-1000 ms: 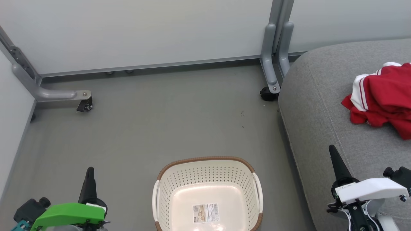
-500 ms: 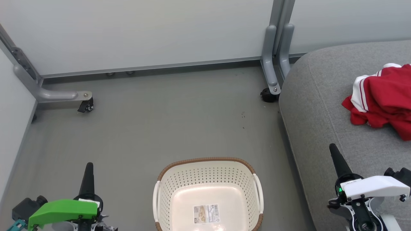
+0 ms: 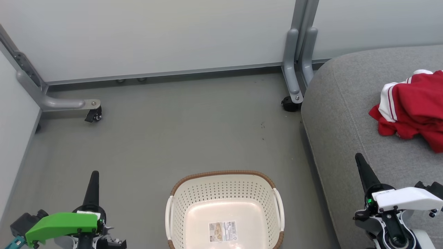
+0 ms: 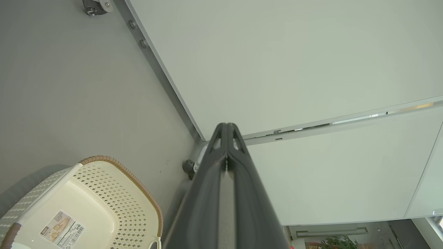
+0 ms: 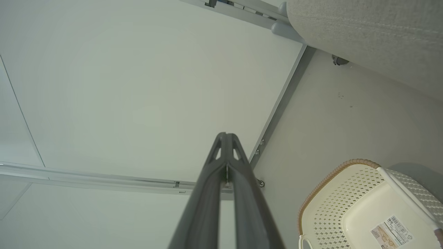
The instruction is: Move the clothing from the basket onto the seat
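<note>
At the lower left of the head view, the left gripper (image 3: 94,176) is held above the grey floor (image 3: 180,131). Its two dark fingers are pressed together into one spike that points up the view, toward the pale partition panel (image 3: 155,34). In the left wrist view the same gripper (image 4: 226,128) is seen with its fingers meeting at the tip, nothing between them.

Right of it, the laundry basket (image 3: 221,172) stands upright on the floor, mouth up, and its rounded far end faces the partition. A white handle is set on each side. The near part is cut off by the lower edge, so its long axis cannot be judged. A paper label (image 3: 222,231) lies flat on the bottom, its long side running across the view.

A partition caster (image 3: 290,103) is seen just beside the far corner of the grey seat (image 3: 346,121), whose rounded edge runs from far to near, close to the basket's right side.

Over the seat's near part, the right gripper (image 3: 360,160) is held with its fingers likewise closed on nothing, pointing up and slightly left.

Farther right, the red clothing (image 3: 415,107) lies heaped on the seat. The white-striped panel is turned to the left, and the heap is cut off by the right edge.
</note>
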